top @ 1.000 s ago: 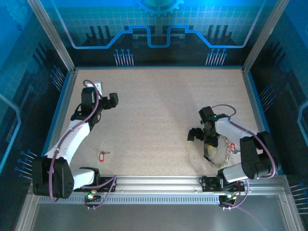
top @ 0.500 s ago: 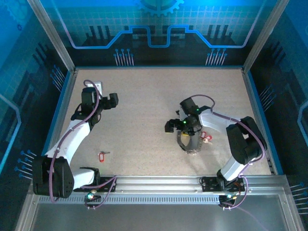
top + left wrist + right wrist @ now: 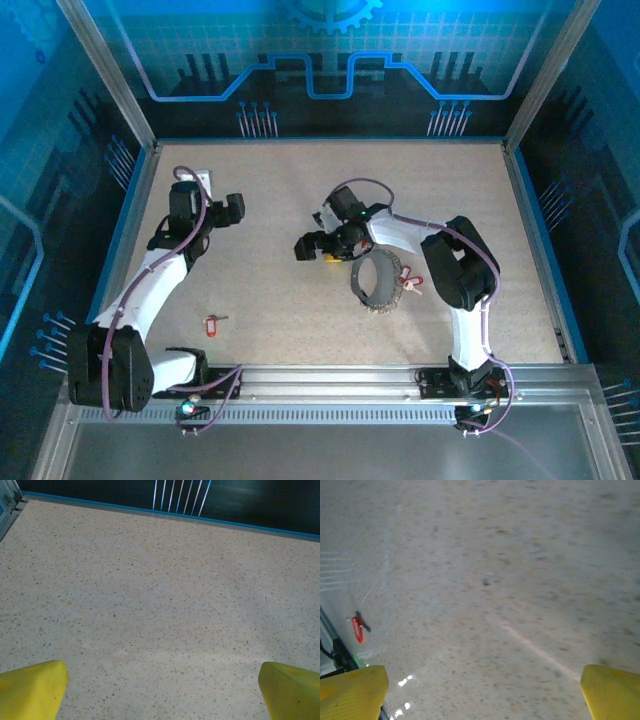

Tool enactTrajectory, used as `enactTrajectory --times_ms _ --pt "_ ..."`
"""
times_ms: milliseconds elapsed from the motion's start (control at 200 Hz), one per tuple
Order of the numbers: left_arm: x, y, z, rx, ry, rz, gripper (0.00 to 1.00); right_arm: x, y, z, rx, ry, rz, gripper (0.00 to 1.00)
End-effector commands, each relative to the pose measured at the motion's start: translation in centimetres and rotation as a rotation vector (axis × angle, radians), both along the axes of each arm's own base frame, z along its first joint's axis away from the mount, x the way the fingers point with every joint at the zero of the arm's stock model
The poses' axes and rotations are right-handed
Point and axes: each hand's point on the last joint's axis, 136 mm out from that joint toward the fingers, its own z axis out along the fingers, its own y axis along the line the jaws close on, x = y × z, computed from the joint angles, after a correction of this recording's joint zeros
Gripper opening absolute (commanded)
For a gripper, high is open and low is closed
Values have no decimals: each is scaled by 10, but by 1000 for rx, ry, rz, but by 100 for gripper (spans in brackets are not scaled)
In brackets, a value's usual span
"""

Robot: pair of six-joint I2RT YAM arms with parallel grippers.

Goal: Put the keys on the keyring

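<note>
— How many keys did you count from your station?

— I counted one loose key (image 3: pixel 212 323) with a red tag, near the tabletop's (image 3: pixel 300 170) near edge, toward its left corner. I also made out a small cluster of red-tagged keys (image 3: pixel 407 285) near the middle. Two tags seemed to show there, but they were too small for a sure count.

— And rings?

— One keyring (image 3: pixel 362 290), touching that cluster. I couldn't number the little metal pieces along it.

— The machinery?

— Two arms, the left arm (image 3: pixel 150 280) and the right arm (image 3: pixel 455 265). Two grippers, the left gripper (image 3: pixel 160 690) and the right gripper (image 3: pixel 482 692). Each showed me two yellow fingertips (image 3: pixel 30 687), four in all.
</note>
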Motion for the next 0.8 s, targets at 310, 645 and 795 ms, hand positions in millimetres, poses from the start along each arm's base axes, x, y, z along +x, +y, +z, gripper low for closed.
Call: enactTrajectory --times_ms 310,645,795 --pt "1 -5 18 23 -55 -17 99 -27 -116 89 -558 -740 -5 100" --pt "3 -15 17 3 -51 -53 99 -30 -200 120 -674 -872 -306 100" --pt "3 -17 14 -11 -45 -59 99 -55 -245 67 -624 -431 -532 100"
